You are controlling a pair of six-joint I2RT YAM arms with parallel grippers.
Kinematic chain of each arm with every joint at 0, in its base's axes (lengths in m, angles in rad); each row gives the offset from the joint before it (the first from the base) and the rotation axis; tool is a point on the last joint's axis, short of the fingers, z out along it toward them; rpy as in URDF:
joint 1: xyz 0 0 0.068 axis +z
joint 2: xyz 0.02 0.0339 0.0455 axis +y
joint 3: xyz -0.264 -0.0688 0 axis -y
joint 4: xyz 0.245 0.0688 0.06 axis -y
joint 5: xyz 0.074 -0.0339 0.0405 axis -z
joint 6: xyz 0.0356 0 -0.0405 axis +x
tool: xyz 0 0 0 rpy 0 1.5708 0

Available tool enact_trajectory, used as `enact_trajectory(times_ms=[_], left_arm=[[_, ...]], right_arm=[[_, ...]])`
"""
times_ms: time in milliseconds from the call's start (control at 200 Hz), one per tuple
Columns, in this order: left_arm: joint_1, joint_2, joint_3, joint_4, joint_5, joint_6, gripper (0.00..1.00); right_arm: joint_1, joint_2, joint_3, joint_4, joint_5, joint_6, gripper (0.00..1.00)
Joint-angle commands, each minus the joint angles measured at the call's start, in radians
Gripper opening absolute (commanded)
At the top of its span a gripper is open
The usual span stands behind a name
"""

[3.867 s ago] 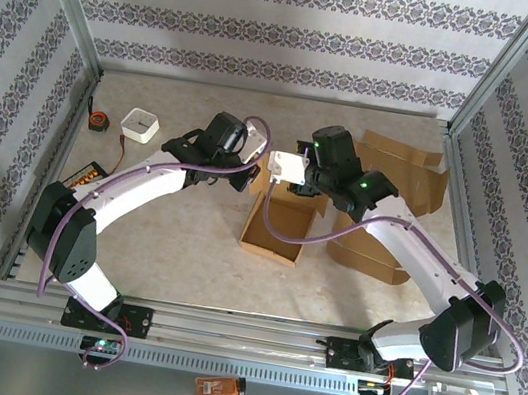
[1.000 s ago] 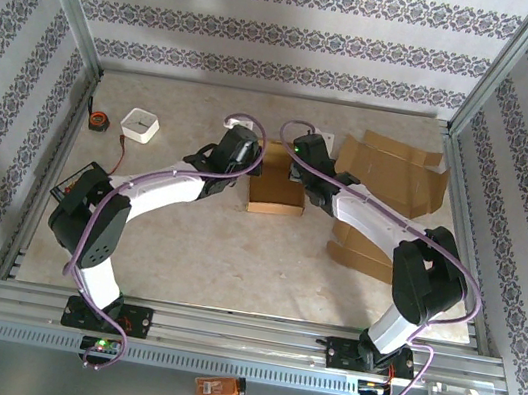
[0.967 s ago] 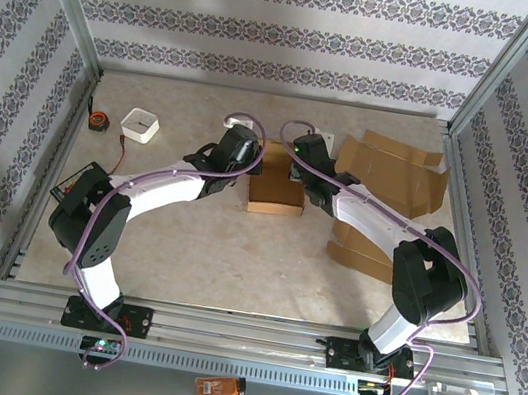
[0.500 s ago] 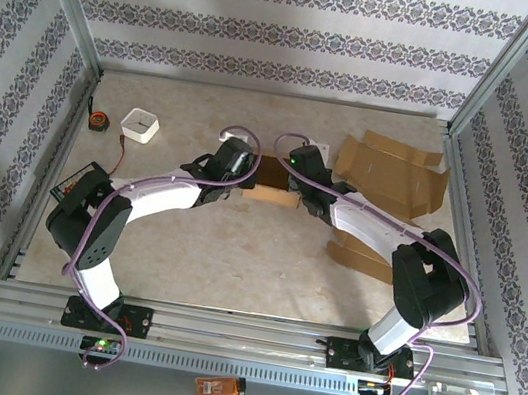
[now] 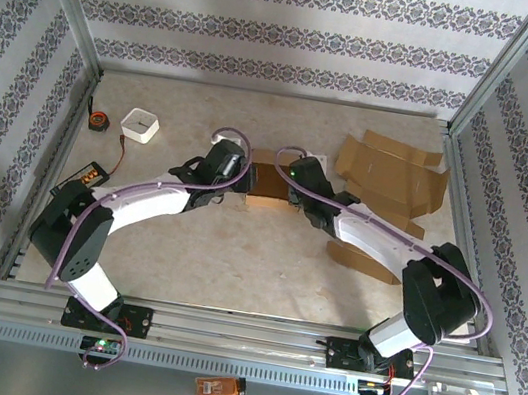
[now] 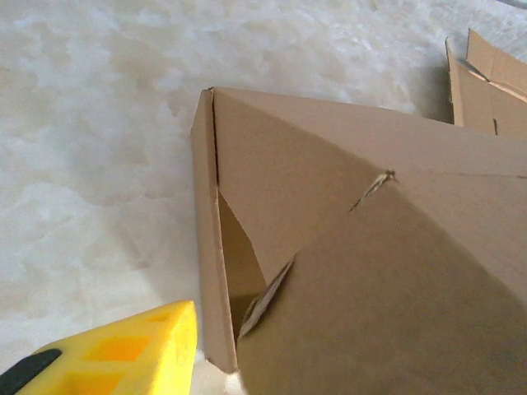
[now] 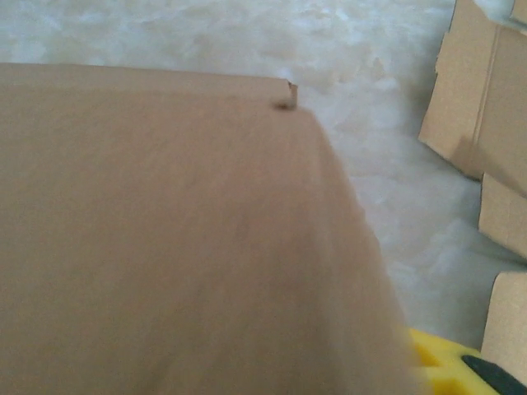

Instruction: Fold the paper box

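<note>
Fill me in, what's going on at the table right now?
Both arms reach in to the paper box at the middle of the table, the left hand at its left side and the right hand at its right. In the wrist views the box is still open, with a yellow finger beside it in each. Unfolded cardboard blanks lie to the right.

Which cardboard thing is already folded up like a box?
The paper box in the middle; the cardboard sheets to its right lie spread out, unfolded.

Brown paper box (image 7: 165, 247) panel up close (blurred), flat cardboard sheets (image 7: 482, 90) on pale table (image 7: 387, 181) beyond.
</note>
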Motion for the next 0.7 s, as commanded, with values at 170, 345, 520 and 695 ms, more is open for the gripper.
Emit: enact_trajectory(times_ms=[170,345,520,695], left_arm=[[-0.088,-0.175,-0.081,-0.037,-0.042,-0.046,0.49],[-0.129,-0.33,-0.051,-0.138,-0.057,-0.07,0.49],[-0.038,-0.246,0.193,-0.413,-0.013,-0.064,0.43],[0.114,-0.074,0.326,-0.44,0.14,-0.112,0.41]], right_arm=[[0.016,-0.183,-0.048,-0.091,-0.051,0.017,0.68],[-0.008,-0.366,-0.031,-0.142,-0.26,-0.042,0.73],[-0.173,-0.316,0.149,-0.25,-0.506,0.066,0.74],[-0.27,-0.034,0.428,-0.458,-0.548,0.06,0.73]])
